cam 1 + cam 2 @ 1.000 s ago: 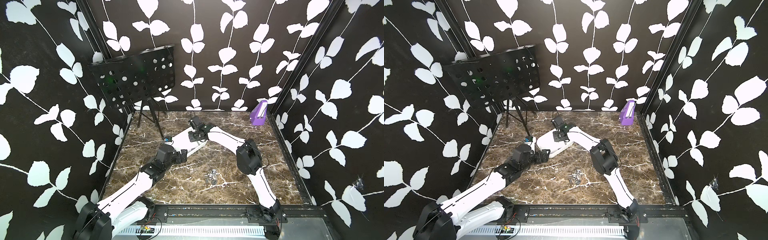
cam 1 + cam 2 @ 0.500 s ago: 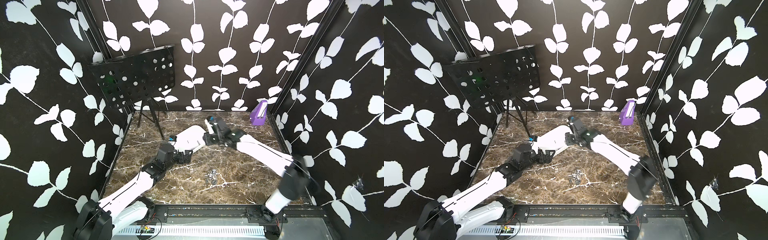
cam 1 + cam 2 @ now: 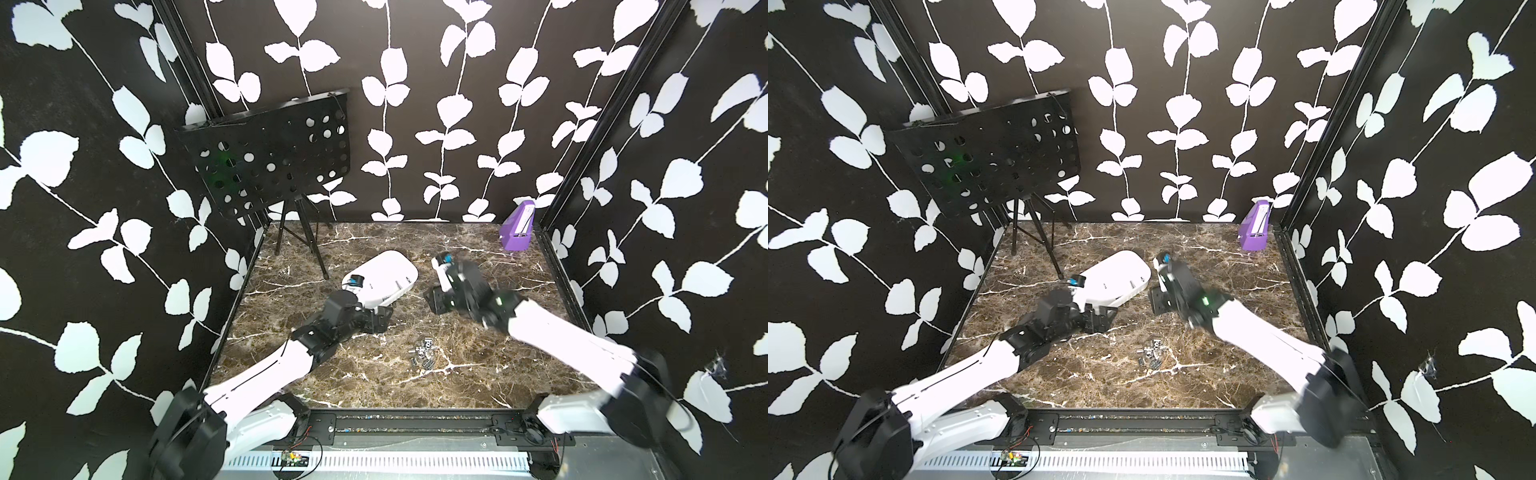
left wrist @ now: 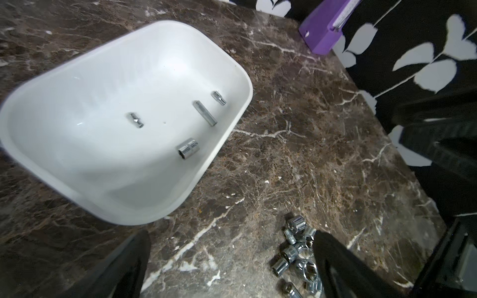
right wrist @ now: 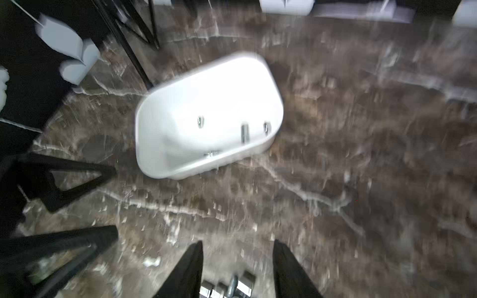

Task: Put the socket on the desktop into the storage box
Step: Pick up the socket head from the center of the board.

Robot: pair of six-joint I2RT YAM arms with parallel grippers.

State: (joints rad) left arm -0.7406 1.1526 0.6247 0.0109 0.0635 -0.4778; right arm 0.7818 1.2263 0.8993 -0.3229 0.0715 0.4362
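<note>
Crowding storage box (image 3: 386, 266): left fingers (image 4: 124, 268) | stand leg (image 3: 314, 246) | purple box (image 3: 517, 232) apart

Right pincer (image 3: 434, 300) away from storage box (image 3: 386, 262)

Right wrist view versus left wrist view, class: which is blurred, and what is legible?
Right wrist view: heavy motion smear, storage box and desktop veins streaked; left wrist view: mostly sharp, four sockets crisp in the box; in a top view, right arm blurred.
</note>
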